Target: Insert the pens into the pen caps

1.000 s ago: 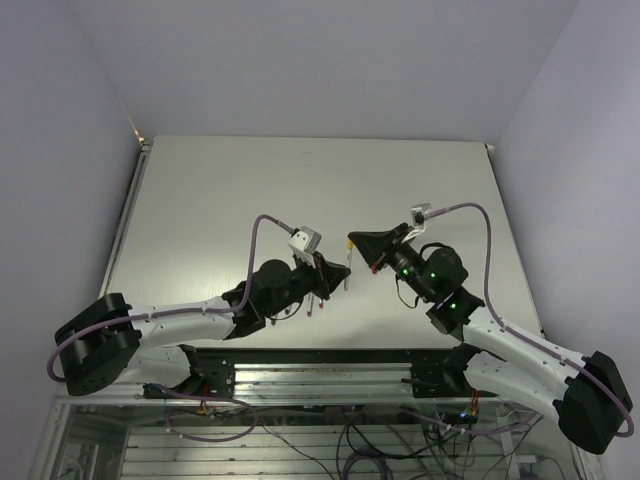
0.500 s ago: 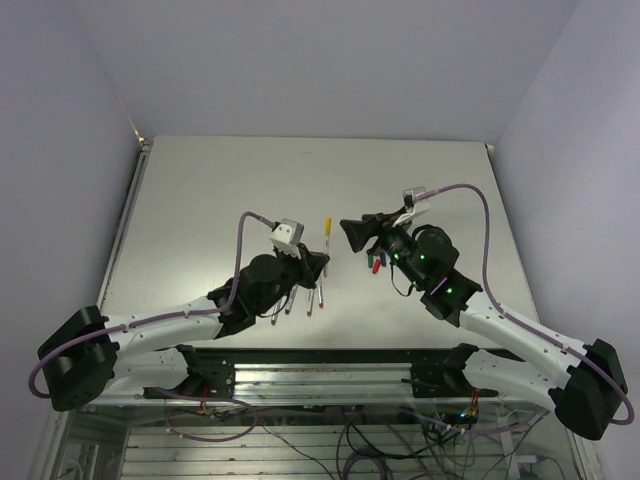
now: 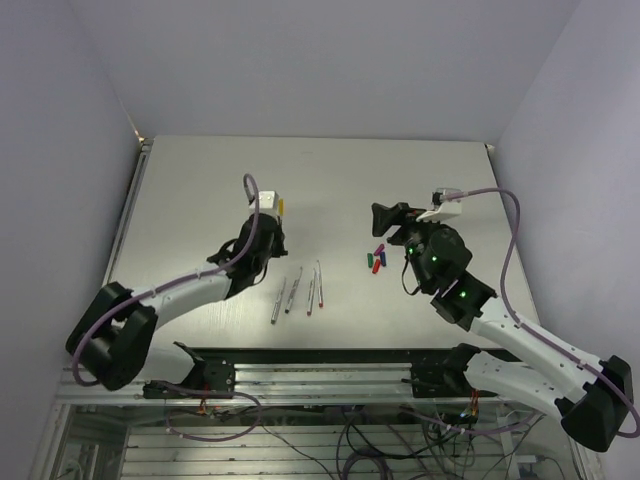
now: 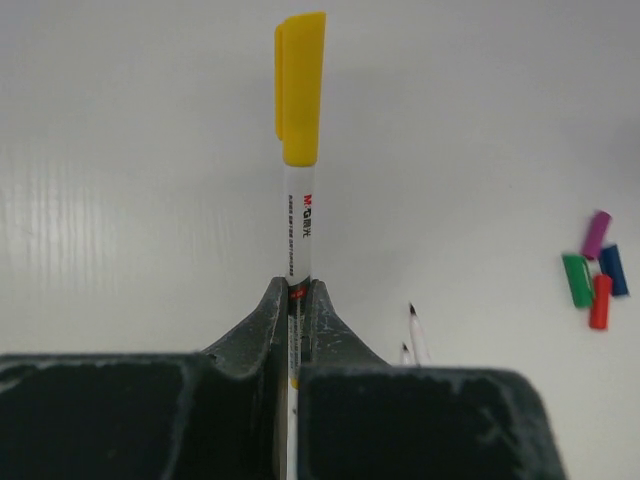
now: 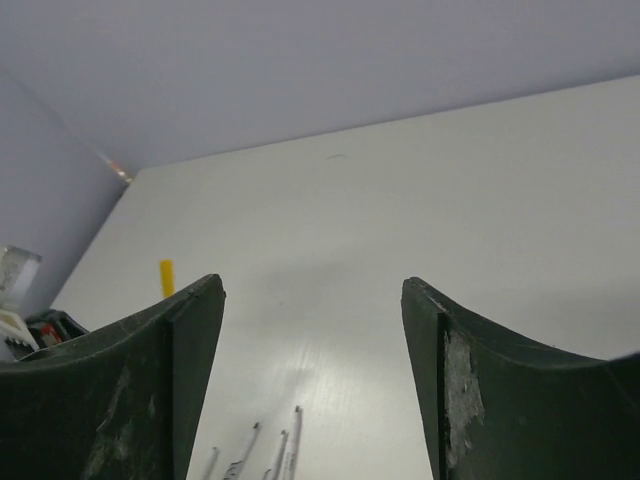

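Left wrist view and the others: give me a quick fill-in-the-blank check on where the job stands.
The cap on the pen held by the left gripper is ____.
The loose caps on the table number ____.
The right gripper is ____ and holds nothing.
The uncapped pens lying on the table number ____.
Missing words: yellow; four; open; four.

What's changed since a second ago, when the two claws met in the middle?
The claws have parted. The left claw swung off to the left, still clamped on the yellow-capped pen. The right claw opened and drew back to the right. The four bare pens and loose caps lie as before.
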